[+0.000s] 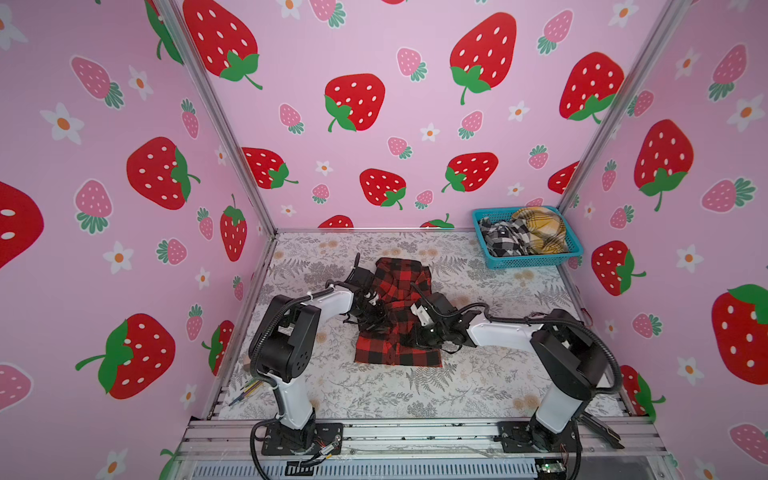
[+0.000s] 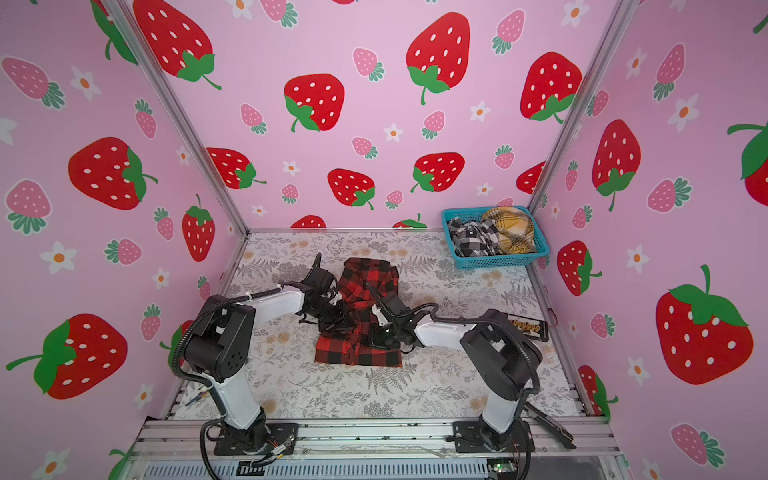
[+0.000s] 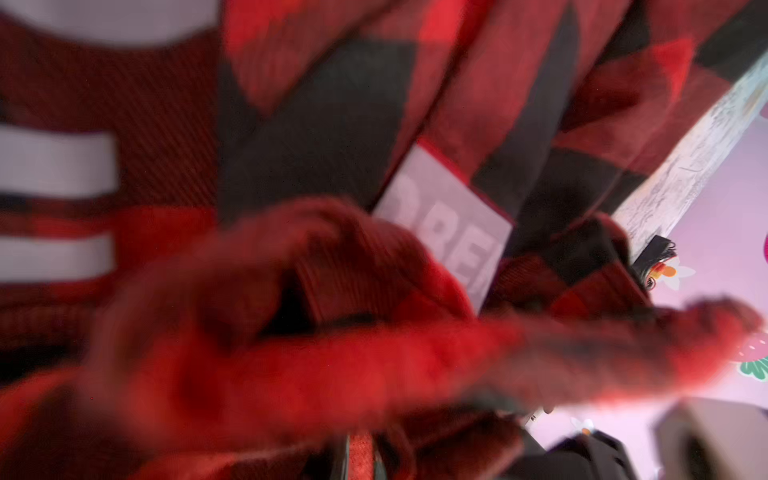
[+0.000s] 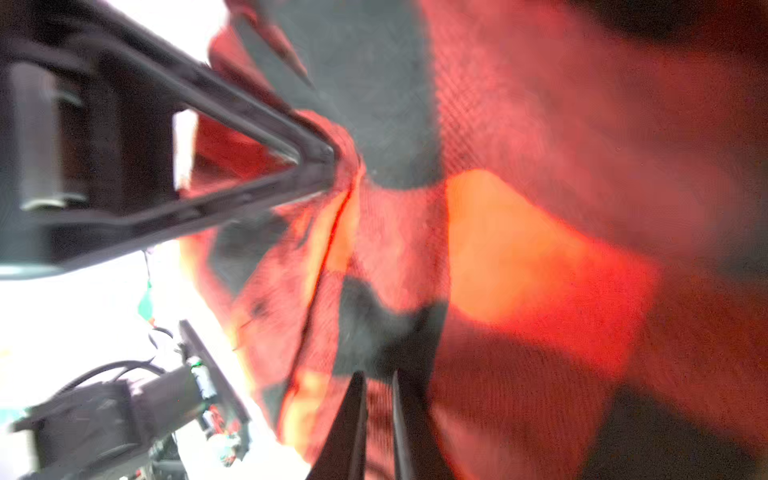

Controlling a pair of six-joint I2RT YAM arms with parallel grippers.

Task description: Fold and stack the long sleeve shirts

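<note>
A red-and-black check shirt lies partly folded in the middle of the table, its hem toward the front. My left gripper is at the shirt's left side, shut on a fold of it; red cloth fills the left wrist view, with white block letters behind. My right gripper pinches the same shirt's cloth at its right side. A black-and-white plaid shirt and a mustard plaid shirt lie crumpled in the basket.
The teal mesh basket stands in the back right corner. A dark flat board lies by the right wall. Loose wires stick out at the front left edge. Pink walls enclose three sides.
</note>
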